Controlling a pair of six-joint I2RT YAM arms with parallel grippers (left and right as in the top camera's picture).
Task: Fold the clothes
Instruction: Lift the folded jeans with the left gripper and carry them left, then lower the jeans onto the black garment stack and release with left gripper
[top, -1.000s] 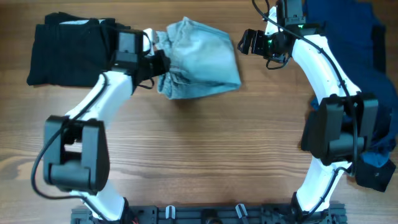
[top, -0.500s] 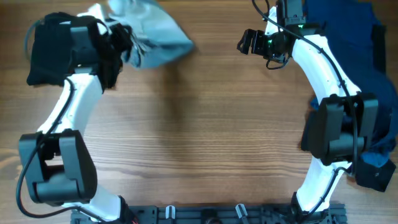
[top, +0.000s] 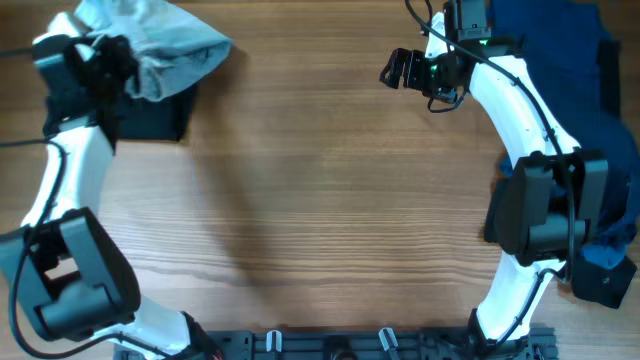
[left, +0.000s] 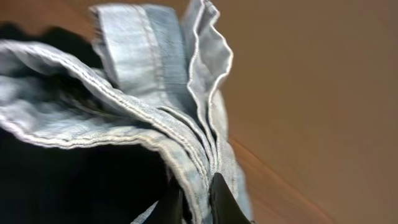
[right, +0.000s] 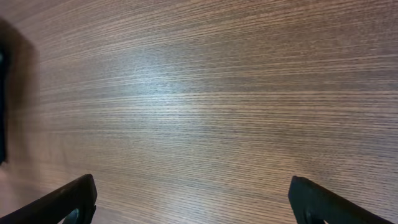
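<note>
The folded pale blue denim shorts (top: 165, 45) hang at the table's far left corner, over a folded black garment (top: 150, 112). My left gripper (top: 118, 62) is shut on the shorts' layered edge. In the left wrist view the stitched denim folds (left: 155, 106) are pinched between the two fingers (left: 198, 200), with the black garment (left: 74, 186) below. My right gripper (top: 392, 68) is open and empty above bare wood at the far right of centre; its fingertips (right: 193, 199) stand wide apart in the right wrist view.
A pile of dark navy garments (top: 600, 90) lies at the right edge behind the right arm. The wooden table (top: 320, 220) stretches between the two arms. A rail runs along the front edge (top: 330, 345).
My left gripper has carried the denim shorts leftward from the far middle of the table to above the black garment at the far left. The right arm has not moved.
</note>
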